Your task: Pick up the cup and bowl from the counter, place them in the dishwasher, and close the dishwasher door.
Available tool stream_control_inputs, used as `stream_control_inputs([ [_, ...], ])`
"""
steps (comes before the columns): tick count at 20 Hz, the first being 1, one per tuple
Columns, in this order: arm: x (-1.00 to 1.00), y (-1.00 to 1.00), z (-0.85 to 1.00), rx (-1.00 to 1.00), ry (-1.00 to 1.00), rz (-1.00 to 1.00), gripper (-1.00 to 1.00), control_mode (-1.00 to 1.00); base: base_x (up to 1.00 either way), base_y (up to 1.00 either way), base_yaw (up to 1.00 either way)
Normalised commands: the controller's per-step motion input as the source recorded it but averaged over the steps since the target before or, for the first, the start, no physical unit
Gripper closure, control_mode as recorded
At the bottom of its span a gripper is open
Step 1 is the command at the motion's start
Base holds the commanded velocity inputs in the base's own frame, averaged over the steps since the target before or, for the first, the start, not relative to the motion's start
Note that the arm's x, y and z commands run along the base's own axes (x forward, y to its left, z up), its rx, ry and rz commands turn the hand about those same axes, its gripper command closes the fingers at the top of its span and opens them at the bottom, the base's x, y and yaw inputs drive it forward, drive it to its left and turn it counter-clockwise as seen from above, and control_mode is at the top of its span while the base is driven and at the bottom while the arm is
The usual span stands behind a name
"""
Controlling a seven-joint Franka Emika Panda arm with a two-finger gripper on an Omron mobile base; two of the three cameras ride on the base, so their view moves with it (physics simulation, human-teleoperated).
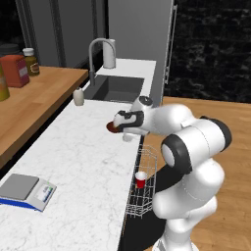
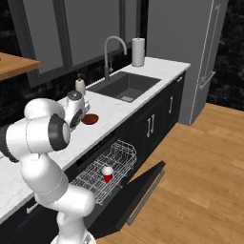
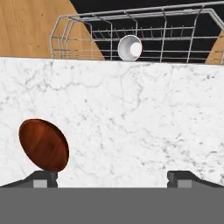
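The gripper (image 3: 112, 177) is hovering released over the white marble table (image 3: 131, 118), the shallow reddish-brown round bowl (image 3: 43, 144) lying at its nine o'clock.

Upper frame: sink (image 1: 117, 88) with curved faucet (image 1: 98, 51), soap dispenser (image 1: 78, 96), paper-towel roll (image 1: 109, 53); upper left: jars (image 1: 22, 67) on wooden shelf (image 1: 39, 95); lower left: kitchen scale (image 1: 25, 191).

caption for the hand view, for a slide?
Open gripper over the counter, bowl by one fingertip, cup already in the dishwasher rack.
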Motion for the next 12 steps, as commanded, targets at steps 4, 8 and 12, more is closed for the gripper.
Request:
stream_control_inputs([
  [4, 0.29, 0.16, 0.00, 0.00, 0.07, -0.25, -1.00, -1.00, 0.00, 0.00, 0.00],
  [8, 0.34, 0.01, 0.00, 0.00, 0.07, -0.23, -1.00, -1.00, 0.00, 0.00, 0.00],
  [12, 0.33, 0.00, -0.03, 0.00, 0.03, -0.22, -1.00, -1.00, 0.00, 0.00, 0.00],
])
